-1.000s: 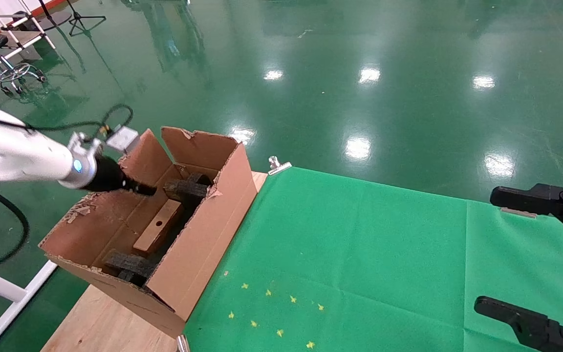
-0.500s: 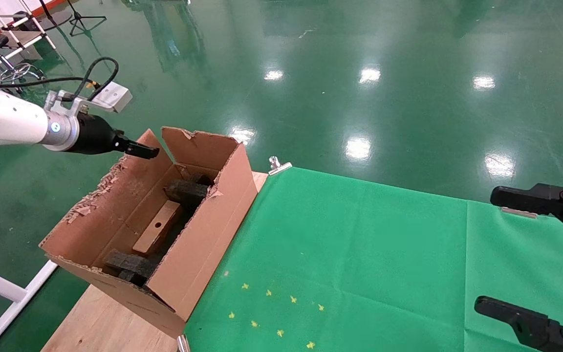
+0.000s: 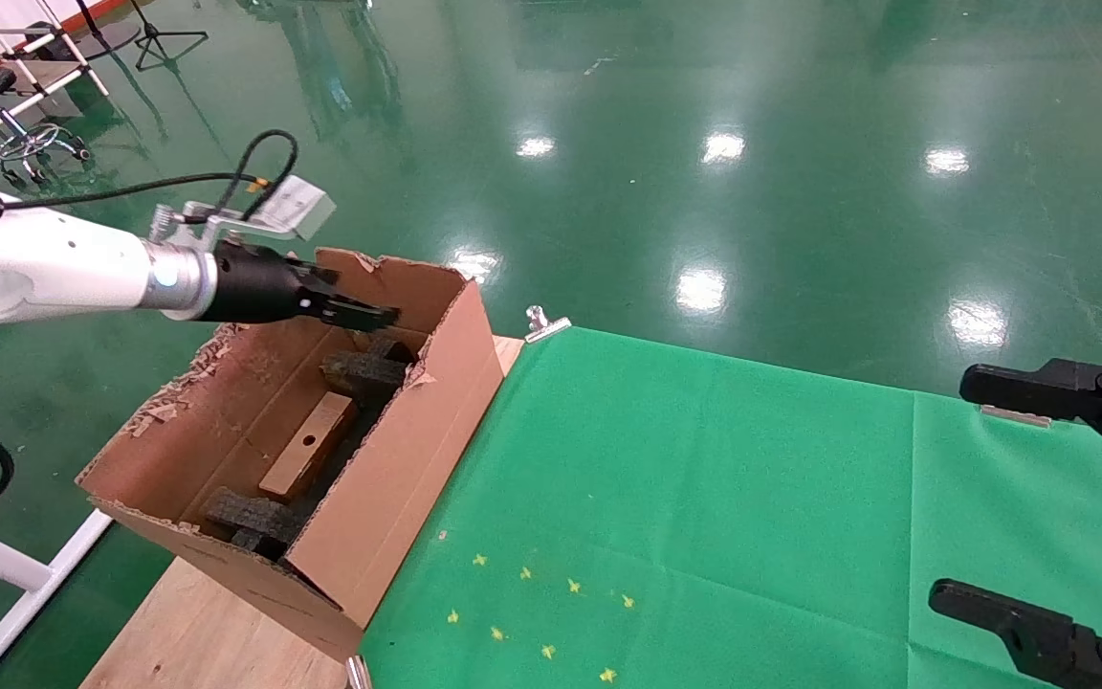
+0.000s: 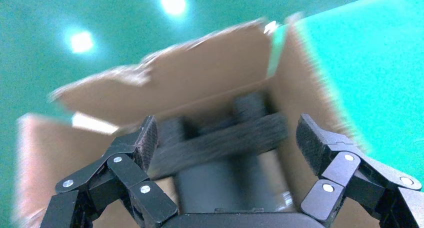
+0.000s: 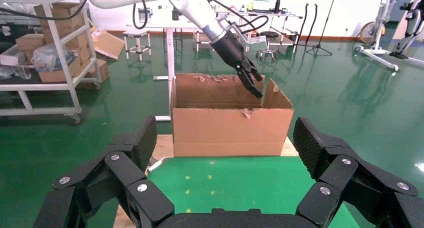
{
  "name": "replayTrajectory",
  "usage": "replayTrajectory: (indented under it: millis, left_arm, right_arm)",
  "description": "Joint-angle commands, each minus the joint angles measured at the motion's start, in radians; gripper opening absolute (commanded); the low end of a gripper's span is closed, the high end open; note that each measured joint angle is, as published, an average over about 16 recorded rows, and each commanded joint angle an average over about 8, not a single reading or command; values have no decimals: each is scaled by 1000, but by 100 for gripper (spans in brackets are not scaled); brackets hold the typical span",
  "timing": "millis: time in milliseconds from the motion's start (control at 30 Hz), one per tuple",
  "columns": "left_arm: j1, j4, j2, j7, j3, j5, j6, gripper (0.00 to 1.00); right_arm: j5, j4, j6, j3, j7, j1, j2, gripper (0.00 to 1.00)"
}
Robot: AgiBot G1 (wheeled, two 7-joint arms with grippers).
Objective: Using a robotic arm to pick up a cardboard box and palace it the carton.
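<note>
Jaws [image 4: 226, 143] spread, empty, seemingly above cardboard box [image 3: 309, 447].

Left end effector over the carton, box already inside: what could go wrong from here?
1. The left end effector hangs open and empty just above the carton, close to its ragged far flap; a sideways retreat could snag the torn edge and drag or tip the carton.
2. The carton overhangs the wooden table edge, so a tug might shift it off.
3. The cardboard box lies tilted against dark foam; a jolt could make it slide.
The right end effector is parked open, far right.
</note>
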Motion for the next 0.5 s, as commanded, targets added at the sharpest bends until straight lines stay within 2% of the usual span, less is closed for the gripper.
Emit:
replayTrajectory:
  millis: [33, 500]
  left_arm:
    - [27, -37, -8, 14, -21, -37, 20, 100]
    - [212, -291, -60, 111, -167, -296, 160, 100]
  right_arm:
    - [0, 0, 0, 0, 0, 0, 0, 100]
    - [0, 0, 0, 0, 0, 0, 0, 100]
